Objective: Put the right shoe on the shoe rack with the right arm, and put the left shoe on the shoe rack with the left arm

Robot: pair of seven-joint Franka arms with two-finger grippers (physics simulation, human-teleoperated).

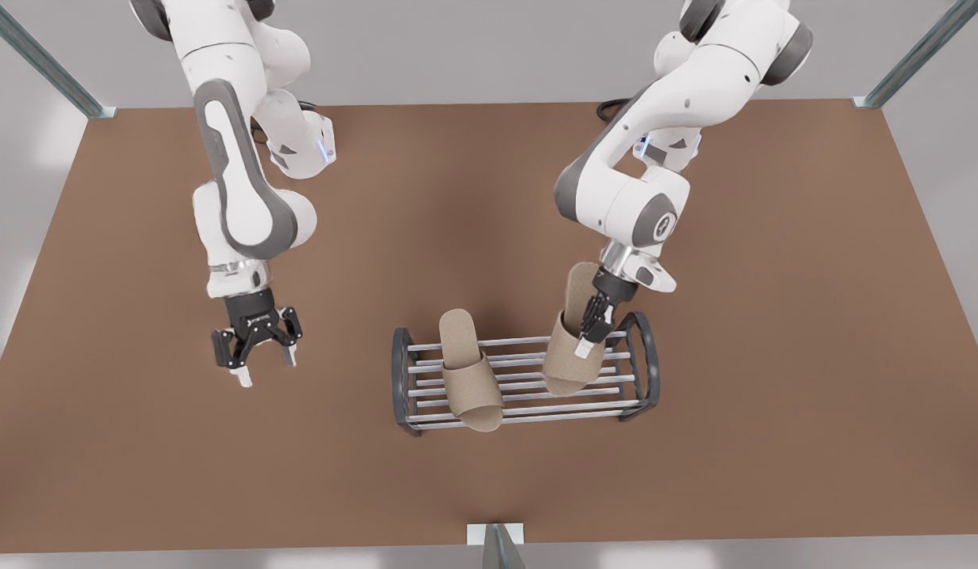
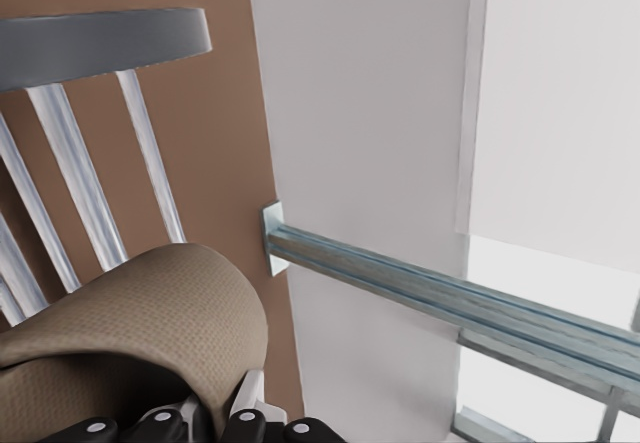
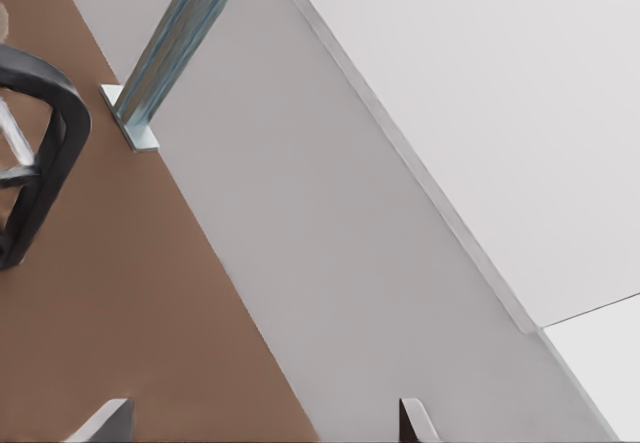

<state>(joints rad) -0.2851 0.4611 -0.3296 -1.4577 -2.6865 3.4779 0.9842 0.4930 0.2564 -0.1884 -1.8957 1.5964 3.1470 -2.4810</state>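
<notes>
The shoe rack point(image 1: 520, 411) stands near the middle of the brown table. The right shoe point(image 1: 469, 371), a beige slipper, lies flat across the rack's bars on the front view's left half. The left shoe point(image 1: 564, 359) is tilted over the other half, heel raised, with my left gripper point(image 1: 596, 325) shut on its strap edge. In the left wrist view the left shoe point(image 2: 130, 323) sits at the left gripper point(image 2: 215, 408), above the rack's bars point(image 2: 75, 163). My right gripper point(image 1: 265, 368) hangs open over bare table at the front view's left, apart from the rack's end frame point(image 3: 45, 153).
The brown table point(image 1: 773, 356) has free room on both sides of the rack. Metal posts stand at its back corners point(image 1: 90, 107) point(image 1: 868, 99), and one at the middle of the front edge point(image 1: 497, 541).
</notes>
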